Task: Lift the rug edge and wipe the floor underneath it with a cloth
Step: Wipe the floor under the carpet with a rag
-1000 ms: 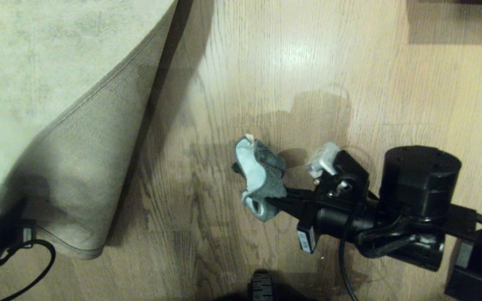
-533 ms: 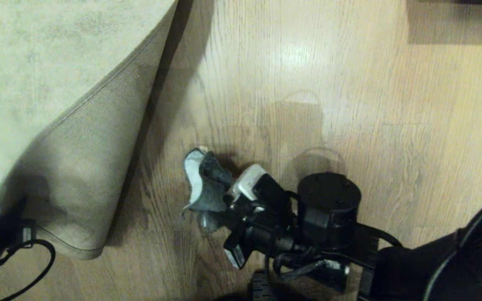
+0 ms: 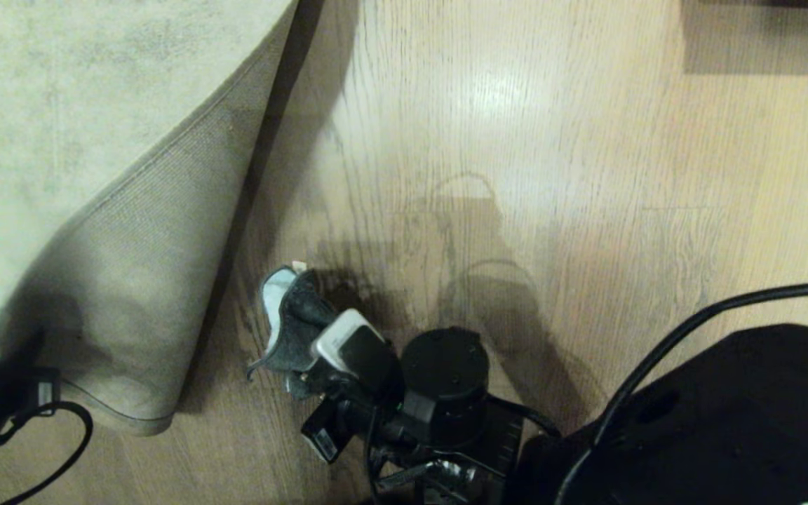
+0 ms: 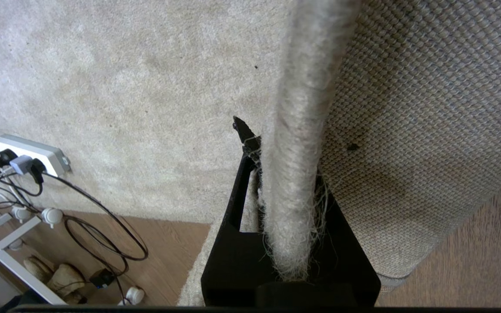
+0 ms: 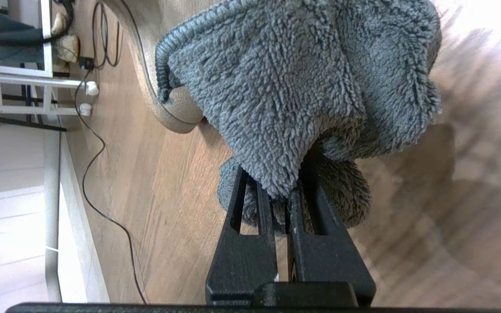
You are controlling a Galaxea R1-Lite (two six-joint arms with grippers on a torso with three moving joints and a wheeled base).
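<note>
1. Your right gripper [image 3: 290, 351] is sweeping the cloth [image 3: 285, 319] across the floor [image 3: 516, 175] toward the rug edge [image 3: 186, 231]; a second ago the cloth was well out on open planks, and now it is sitting near the lifted flap.
2. That is bringing the wipe into the strip the rug normally covers, so you are getting to the real target of the task.
3. The right jaws are pinching down on a fold of the cloth [image 5: 302, 95], nearly closed, with the rest bunching ahead of the fingers.
4. Your left gripper [image 4: 276, 182] is clamping the rug edge [image 4: 298, 130] tight and holding it up off the floor; it is not moving.
5. The cloth is looking thick and looped like terry, dark grey on one face, pale on the other, crumpling softly.
6. The rug is showing short fuzzy pile on top and a coarse woven tan backing [image 4: 429, 108], curling stiffly with frayed fibres at the grip.
7. The floor is smooth, glossy wood grain.
</note>
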